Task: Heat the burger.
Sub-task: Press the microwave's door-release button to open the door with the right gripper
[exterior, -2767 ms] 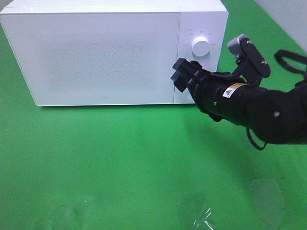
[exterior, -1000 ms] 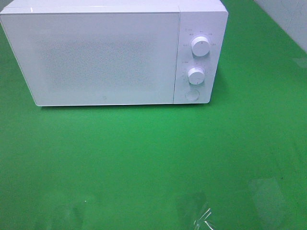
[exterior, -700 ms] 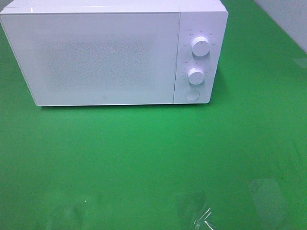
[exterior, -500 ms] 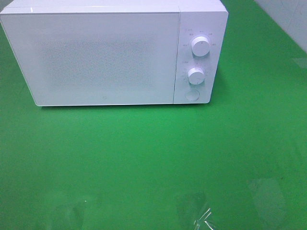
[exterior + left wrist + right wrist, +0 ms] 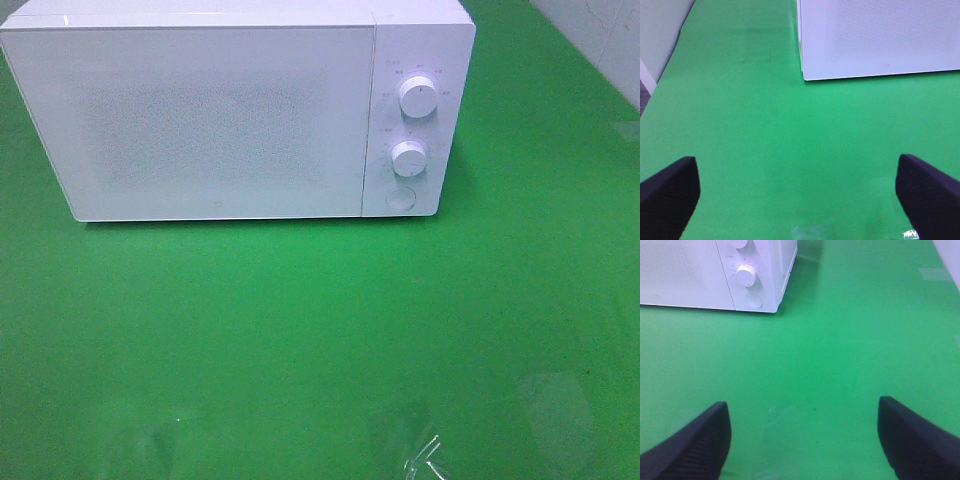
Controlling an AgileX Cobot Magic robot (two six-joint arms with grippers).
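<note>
The burger is out of view in every frame. A white microwave point(image 5: 220, 110) stands at the back of the green table with its door shut; its two round knobs point(image 5: 417, 96) and a round button sit on the right panel. Neither arm shows in the exterior high view. In the left wrist view my left gripper point(image 5: 800, 200) is open, its dark fingertips point(image 5: 670, 192) wide apart over bare green cloth, the microwave point(image 5: 880, 40) ahead. My right gripper point(image 5: 802, 437) is open too, with nothing between its fingers, the microwave's knob panel point(image 5: 750, 277) farther off.
A green cloth point(image 5: 320, 330) covers the table. Faint glossy patches and a crumpled bit of clear film point(image 5: 425, 460) lie near the front edge. A pale wall edge point(image 5: 600, 40) runs along the far right.
The right arm, which was at the microwave's knob panel, has pulled back out of the exterior high view. Over the last second nothing moves.
</note>
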